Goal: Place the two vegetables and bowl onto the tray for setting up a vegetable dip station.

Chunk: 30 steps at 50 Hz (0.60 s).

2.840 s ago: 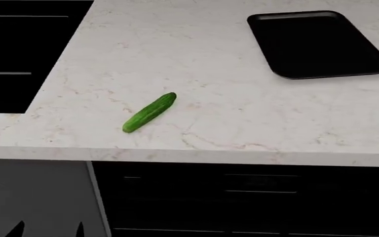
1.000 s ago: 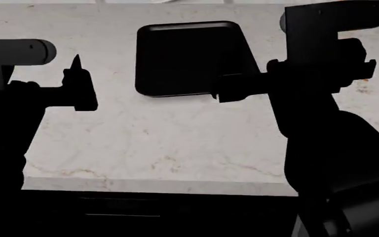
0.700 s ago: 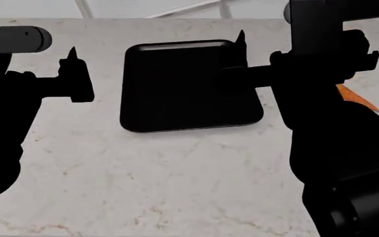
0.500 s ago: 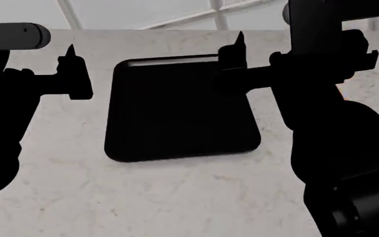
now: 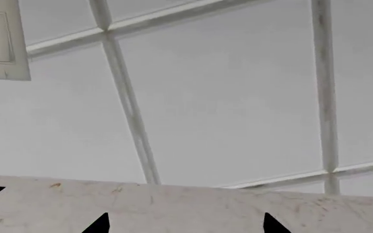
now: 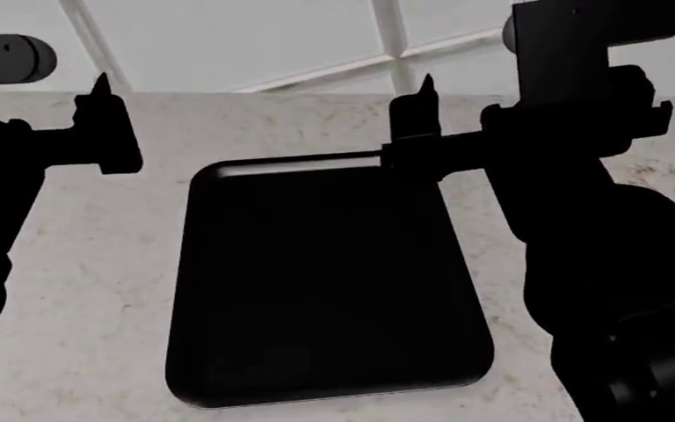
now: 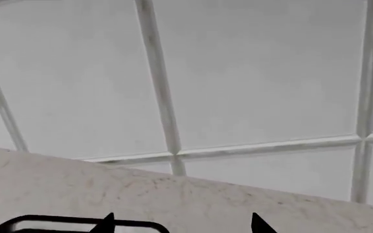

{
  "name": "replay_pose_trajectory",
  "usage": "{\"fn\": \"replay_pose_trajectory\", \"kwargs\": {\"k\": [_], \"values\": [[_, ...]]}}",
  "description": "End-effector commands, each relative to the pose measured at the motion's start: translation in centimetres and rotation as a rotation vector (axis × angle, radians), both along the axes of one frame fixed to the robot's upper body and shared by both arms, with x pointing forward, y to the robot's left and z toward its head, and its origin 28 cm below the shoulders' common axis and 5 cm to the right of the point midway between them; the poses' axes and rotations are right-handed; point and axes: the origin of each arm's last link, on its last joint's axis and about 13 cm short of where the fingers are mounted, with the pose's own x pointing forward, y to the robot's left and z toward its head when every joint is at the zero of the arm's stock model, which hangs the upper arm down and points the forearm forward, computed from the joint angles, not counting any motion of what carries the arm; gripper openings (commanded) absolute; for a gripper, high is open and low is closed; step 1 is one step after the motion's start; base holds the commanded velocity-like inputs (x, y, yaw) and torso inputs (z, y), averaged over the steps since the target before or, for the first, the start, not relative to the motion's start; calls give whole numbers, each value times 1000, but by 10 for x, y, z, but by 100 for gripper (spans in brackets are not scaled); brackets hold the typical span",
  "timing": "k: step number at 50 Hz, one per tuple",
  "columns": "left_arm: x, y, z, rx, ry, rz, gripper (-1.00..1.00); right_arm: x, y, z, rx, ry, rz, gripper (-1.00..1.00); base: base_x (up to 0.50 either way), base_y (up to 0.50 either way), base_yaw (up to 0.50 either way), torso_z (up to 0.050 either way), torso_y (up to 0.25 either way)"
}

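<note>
The glossy black tray (image 6: 314, 290) lies on the marble counter in the middle of the head view, with nothing on it. My left gripper (image 6: 102, 88) hovers above the counter to the tray's left, apart from it. My right gripper (image 6: 427, 88) hangs over the tray's far right corner. In the left wrist view the left gripper (image 5: 185, 224) is open over bare marble. In the right wrist view the right gripper (image 7: 182, 224) is open, with the tray's rim (image 7: 63, 221) by one fingertip. The vegetables and the bowl are out of view.
The marble counter (image 6: 80, 290) runs back to a white tiled wall (image 6: 256, 44). A white switch plate (image 5: 2, 41) hangs on that wall. My right arm's dark bulk (image 6: 607, 290) covers the counter to the right of the tray.
The head view has shifted: the tray slid down the picture and grew larger, and more of the tiled wall came into sight. The orange carrot seen at the right earlier is now hidden. Both grippers stayed raised.
</note>
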Motion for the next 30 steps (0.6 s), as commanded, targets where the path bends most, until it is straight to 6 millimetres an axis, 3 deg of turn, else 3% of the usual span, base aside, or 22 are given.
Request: {"fn": "replay_pose_trajectory", "kwargs": {"k": [1,6,11,20,26,30], "values": [[-40,30,26,43,-38,-44,100,-25,-15,17,-80,65,6,100,0,0,0,0,10],[-68,55,40,177,-62,-115,100,-37,-23,24,-60,39,-9,100,0,0,0,0,0],[-105,86,28,430,106,-183,100,-35,-22,24,-34,20,-3,100,0,0,0,0,0],[-167,128,19,579,289,-283,100,-39,-24,20,-20,16,-2,100,0,0,0,0,0],[-186,152,5,590,362,-256,100,-46,-26,16,-2,12,-4,100,0,0,0,0,0],[-194,156,-6,562,373,-302,100,-47,-26,14,0,16,-3,100,0,0,0,0,0]]}}
